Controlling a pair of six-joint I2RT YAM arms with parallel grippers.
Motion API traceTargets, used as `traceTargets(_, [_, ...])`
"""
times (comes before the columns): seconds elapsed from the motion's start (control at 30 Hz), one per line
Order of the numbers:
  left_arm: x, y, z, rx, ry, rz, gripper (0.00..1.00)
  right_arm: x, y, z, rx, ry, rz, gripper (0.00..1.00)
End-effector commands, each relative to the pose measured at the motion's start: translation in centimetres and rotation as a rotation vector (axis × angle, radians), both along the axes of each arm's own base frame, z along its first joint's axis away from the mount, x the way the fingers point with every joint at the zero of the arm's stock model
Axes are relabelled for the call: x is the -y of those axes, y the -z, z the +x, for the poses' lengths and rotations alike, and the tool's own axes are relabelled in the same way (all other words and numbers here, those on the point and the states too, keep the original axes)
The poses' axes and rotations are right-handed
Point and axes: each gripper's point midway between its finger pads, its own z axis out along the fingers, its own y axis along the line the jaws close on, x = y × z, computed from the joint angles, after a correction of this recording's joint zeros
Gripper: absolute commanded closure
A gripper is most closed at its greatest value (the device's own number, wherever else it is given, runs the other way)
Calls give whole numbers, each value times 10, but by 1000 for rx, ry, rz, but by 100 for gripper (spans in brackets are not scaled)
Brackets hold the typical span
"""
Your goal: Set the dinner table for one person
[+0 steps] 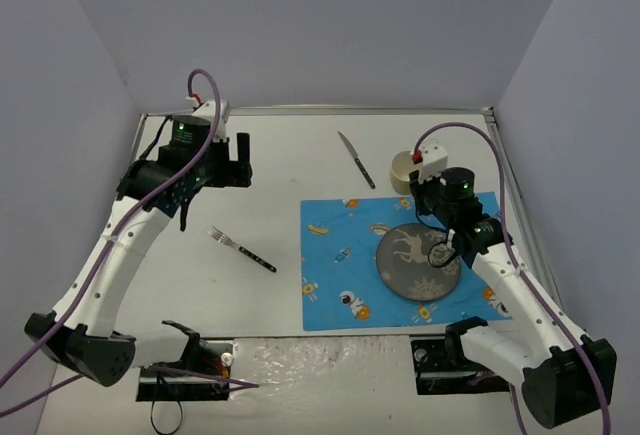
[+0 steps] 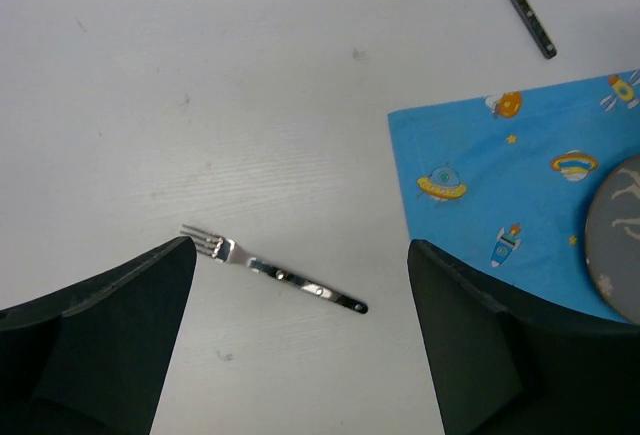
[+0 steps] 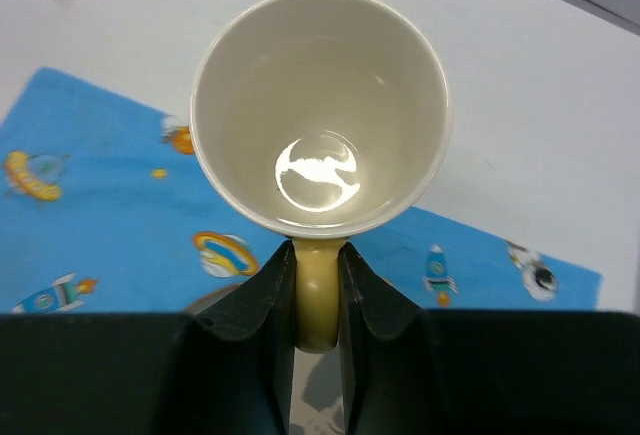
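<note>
The white dinner table (image 1: 280, 185) carries a blue cartoon-print placemat (image 1: 335, 255) with a grey plate (image 1: 418, 260) on it. A fork (image 1: 241, 249) lies on the bare table left of the mat. My left gripper (image 1: 240, 160) hangs above the table, open and empty, and the fork (image 2: 272, 271) shows between its fingers far below. A knife (image 1: 356, 160) lies behind the mat. My right gripper (image 3: 318, 295) is shut on the handle of a cream cup (image 3: 320, 115), upright at the mat's back edge.
Grey walls close the table in on the back and both sides. The knife (image 2: 522, 3) lies at an angle just beyond the placemat's far edge (image 2: 500, 155). Bare tabletop lies around the fork and behind it.
</note>
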Motion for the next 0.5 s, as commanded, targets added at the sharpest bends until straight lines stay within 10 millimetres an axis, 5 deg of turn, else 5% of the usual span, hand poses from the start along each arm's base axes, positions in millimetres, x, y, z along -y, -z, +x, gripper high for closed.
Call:
traceTargets(0.0, [-10, 7, -10, 32, 35, -15, 15, 48, -43, 23, 174, 127, 25, 100])
traceTargets(0.17, [-16, 46, -24, -21, 48, -36, 13, 96, -40, 23, 192, 245, 12, 100])
traceTargets(0.27, [-25, 56, -27, -40, 23, -44, 12, 131, -35, 22, 184, 295, 16, 100])
traceTargets(0.47, [-42, 58, -33, -16, -33, 0, 11, 166, -13, 29, 122, 334, 2, 100])
